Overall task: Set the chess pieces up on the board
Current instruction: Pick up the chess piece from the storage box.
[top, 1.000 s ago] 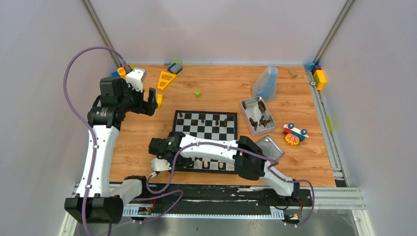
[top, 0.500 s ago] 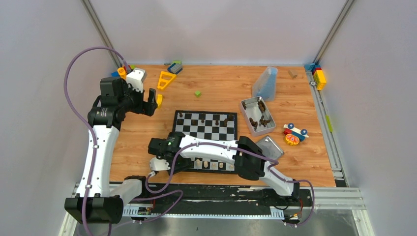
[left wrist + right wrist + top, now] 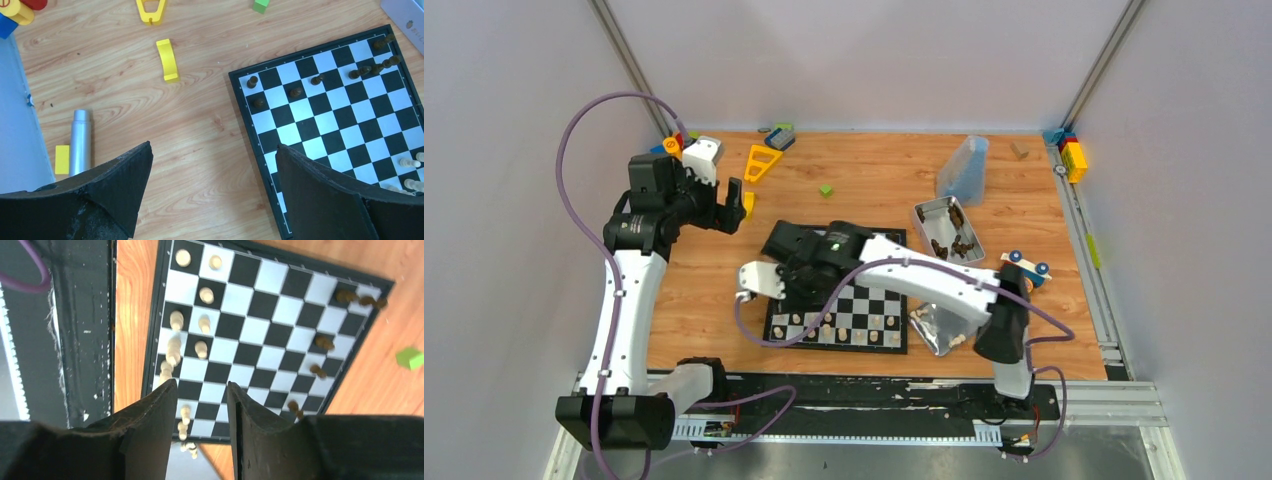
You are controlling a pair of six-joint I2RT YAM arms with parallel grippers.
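Hovering over the board (image 3: 260, 330), the right gripper (image 3: 200, 386) has its jaws parted and empty; cream chess pieces (image 3: 174, 352) just beyond one jaw blur together. The left gripper (image 3: 214, 147) gapes wide, one jaw hiding the board's near corner.

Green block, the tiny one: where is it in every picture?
Top external: green block just beyond the far edge of the chessboard.
Left wrist: green block at the top edge, above the chessboard.
Right wrist: green block at the right edge, past the chessboard.
Shared landmark: the chessboard; the block lies off the side with the dark pieces.
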